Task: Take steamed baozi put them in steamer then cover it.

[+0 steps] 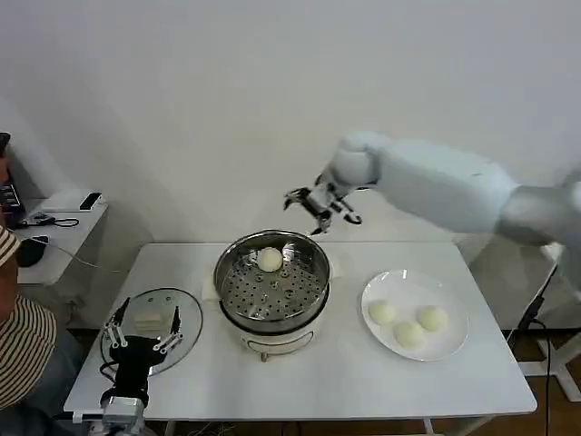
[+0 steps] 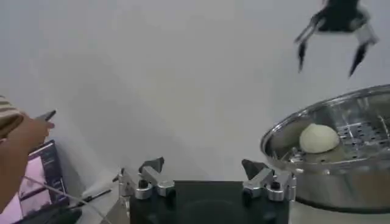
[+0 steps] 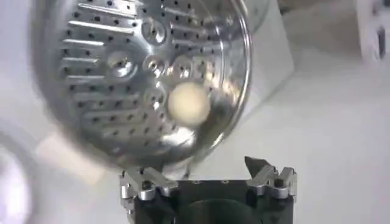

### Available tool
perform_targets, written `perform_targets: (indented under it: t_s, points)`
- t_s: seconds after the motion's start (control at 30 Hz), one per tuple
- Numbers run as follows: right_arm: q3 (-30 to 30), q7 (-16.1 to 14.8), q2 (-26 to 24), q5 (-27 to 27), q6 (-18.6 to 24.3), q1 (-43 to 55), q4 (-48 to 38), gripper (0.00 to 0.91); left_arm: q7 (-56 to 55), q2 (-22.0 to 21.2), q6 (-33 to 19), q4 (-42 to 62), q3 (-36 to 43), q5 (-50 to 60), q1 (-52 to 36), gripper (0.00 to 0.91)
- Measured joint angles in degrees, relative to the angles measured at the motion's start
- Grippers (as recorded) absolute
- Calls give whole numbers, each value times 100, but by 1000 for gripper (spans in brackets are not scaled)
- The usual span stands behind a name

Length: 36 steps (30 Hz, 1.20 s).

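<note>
Baozi: one bun (image 1: 270, 260) sits on the perforated tray at the far rim of the steamer (image 1: 272, 313), with the rest of the tray bare. Three buns (image 1: 408, 322) wait on the white plate (image 1: 381, 289) just right of the pot. I see my right claw (image 1: 320, 211) hanging above the far rim, spread wide, gripping nothing. My left claw (image 1: 143, 334) hovers released over the glass lid (image 1: 186, 309) on the table (image 1: 363, 381).

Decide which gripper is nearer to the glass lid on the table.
Left. The left gripper hangs open right over the glass lid; the right gripper is open above the steamer's far rim.
</note>
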Motion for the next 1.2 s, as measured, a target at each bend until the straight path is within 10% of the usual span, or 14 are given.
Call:
perform_targets:
  t_s: [0.53, 1.2]
  points:
    - [217, 58, -2091, -17, -1233, -1202, 1136, 907, 9, 63, 30, 34, 34, 4, -60, 907]
    - [1211, 68, -1616, -100, -1700, -2919, 339, 907, 14, 41, 30, 88, -19, 34, -27, 907]
